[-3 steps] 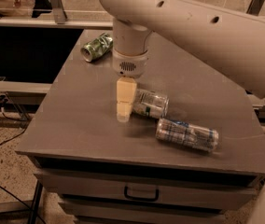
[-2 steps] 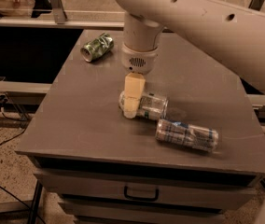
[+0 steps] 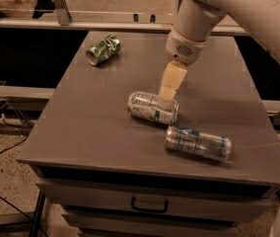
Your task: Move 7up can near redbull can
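Observation:
The 7up can [image 3: 152, 107], silver-white with green markings, lies on its side near the middle of the grey table [image 3: 90, 132]. The redbull can [image 3: 198, 143], slim and silver with blue checked panels, lies on its side just to the front right of it, a small gap between them. My gripper [image 3: 169, 87] hangs from the cream arm, just behind and above the right end of the 7up can. It holds nothing that I can see.
A crumpled dark green can [image 3: 103, 50] lies at the table's back left. The table has a drawer with a handle [image 3: 149, 205] in its front. A rail [image 3: 81, 21] runs behind the table. Cables lie on the floor to the left.
My gripper has moved right and away from the 7up can's left end, to behind its right end. The 7up can now shows in full; both cans lie about where they were.

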`<action>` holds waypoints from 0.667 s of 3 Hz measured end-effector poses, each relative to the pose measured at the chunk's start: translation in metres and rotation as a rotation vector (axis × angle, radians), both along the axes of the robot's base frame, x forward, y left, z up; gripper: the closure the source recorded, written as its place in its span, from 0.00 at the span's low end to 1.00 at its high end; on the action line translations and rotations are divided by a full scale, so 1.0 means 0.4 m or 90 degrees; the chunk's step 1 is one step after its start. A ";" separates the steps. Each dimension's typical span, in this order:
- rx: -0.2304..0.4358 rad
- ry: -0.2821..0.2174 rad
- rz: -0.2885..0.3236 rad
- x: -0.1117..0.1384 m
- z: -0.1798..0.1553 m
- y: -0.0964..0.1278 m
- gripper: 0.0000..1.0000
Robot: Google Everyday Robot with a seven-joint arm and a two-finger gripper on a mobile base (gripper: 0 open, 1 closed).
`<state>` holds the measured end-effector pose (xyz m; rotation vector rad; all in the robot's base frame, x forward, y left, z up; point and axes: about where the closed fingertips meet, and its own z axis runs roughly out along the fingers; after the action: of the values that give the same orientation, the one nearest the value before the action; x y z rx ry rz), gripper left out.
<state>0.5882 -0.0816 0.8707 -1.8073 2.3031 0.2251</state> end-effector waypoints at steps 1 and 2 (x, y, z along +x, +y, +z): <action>0.025 0.006 -0.031 0.053 0.023 -0.067 0.00; 0.061 -0.036 -0.086 0.153 0.082 -0.135 0.00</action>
<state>0.6495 -0.1356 0.9036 -1.5857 2.3222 0.2552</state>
